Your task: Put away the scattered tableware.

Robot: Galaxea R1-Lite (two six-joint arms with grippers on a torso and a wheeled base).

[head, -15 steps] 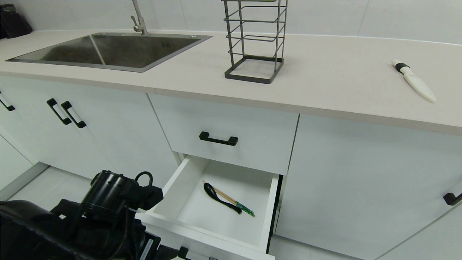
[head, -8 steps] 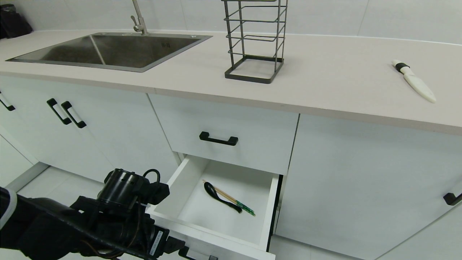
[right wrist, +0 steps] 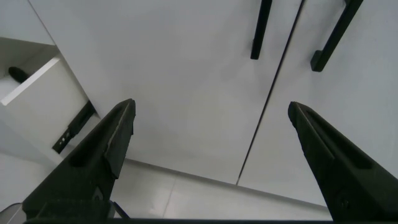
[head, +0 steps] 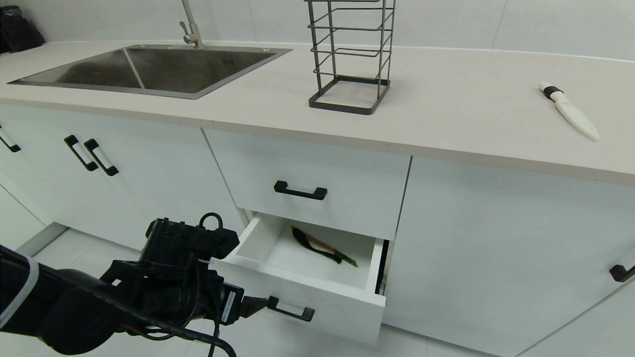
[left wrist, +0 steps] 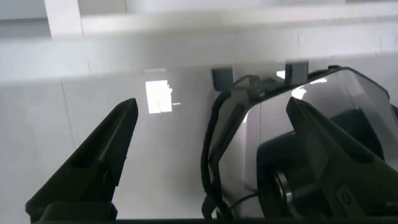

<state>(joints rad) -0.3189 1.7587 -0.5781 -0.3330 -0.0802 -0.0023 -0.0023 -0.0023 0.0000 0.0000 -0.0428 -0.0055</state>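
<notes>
Two utensils, black spoon (head: 309,244) and green-tipped wooden chopsticks (head: 333,251), lie inside part-open white drawer (head: 322,297); we see left gripper (head: 254,306) spread wide at drawer front beside black bar handle (head: 290,311), utensils well behind it.

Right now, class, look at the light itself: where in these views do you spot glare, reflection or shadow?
Head view: a pale streak reflects in the sink; the back of the open drawer, around the spoon, lies in shadow. Left wrist view: a bright square of glare sits on the glossy floor.
</notes>
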